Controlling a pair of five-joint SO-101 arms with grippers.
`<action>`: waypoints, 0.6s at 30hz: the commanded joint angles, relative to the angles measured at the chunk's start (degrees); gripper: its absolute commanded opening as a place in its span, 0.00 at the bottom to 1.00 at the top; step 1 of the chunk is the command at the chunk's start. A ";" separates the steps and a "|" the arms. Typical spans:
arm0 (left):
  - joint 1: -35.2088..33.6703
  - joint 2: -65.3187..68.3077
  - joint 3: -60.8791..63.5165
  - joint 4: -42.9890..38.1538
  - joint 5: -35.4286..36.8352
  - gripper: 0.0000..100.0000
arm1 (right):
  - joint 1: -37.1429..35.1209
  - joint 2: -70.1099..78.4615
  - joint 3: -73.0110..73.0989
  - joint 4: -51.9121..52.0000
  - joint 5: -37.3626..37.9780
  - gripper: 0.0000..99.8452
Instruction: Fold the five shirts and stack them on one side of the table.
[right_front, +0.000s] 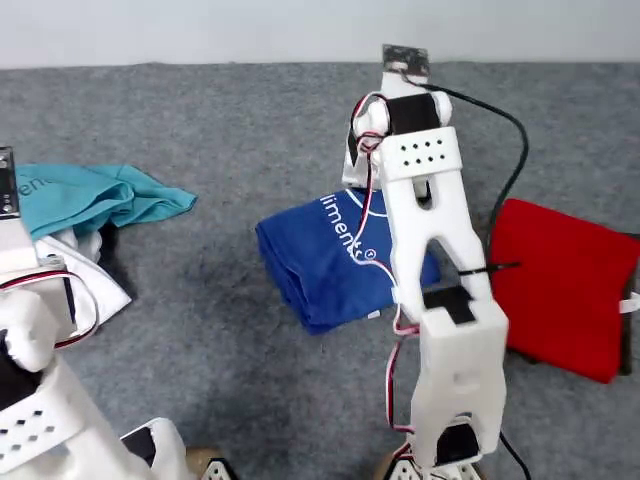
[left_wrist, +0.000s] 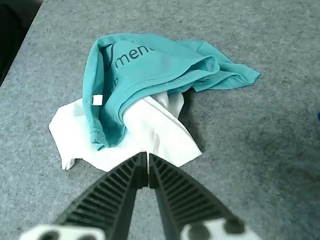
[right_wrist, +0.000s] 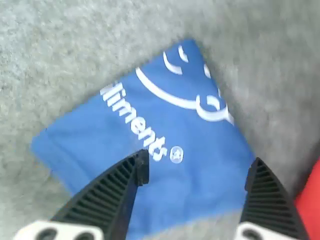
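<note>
The blue shirt (right_front: 320, 270) is lying folded near the middle of the grey surface (right_front: 220, 130). In the high view the right arm (right_front: 440, 240) is covering its right part. The right pincer (right_wrist: 195, 172) is hanging above this shirt with its jaws spread wide and nothing between them (the shirt's white print is showing in the gap).

Just to the right, the red shirt (right_front: 560, 285) is lying folded flat. Its right edge is being cut off by the frame, and a black cable (right_front: 505, 190) is running down past its left edge. Whether red and blue are touching is hard to make out behind the arm.

At the left side, the teal shirt (left_wrist: 150, 70) is lying bunched on top of a crumpled white shirt (left_wrist: 150, 135), hiding much of it. In the high view the left arm (right_front: 40, 420) is covering the white shirt's left part.

The left pincer (left_wrist: 148, 167) is at the near edge of the white shirt, its jaws pressed together on nothing. Whether its tips are touching the cloth cannot be told.
</note>
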 joint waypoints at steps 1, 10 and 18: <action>0.35 -0.70 -0.13 0.18 0.26 0.02 | -2.95 -11.65 10.37 2.33 -9.49 0.31; 0.35 -0.35 -0.13 0.18 0.18 0.02 | -10.24 -14.73 26.64 -4.70 -24.97 0.31; 0.35 -0.18 -0.13 0.18 0.09 0.02 | -8.04 -14.73 42.55 -30.02 -28.40 0.31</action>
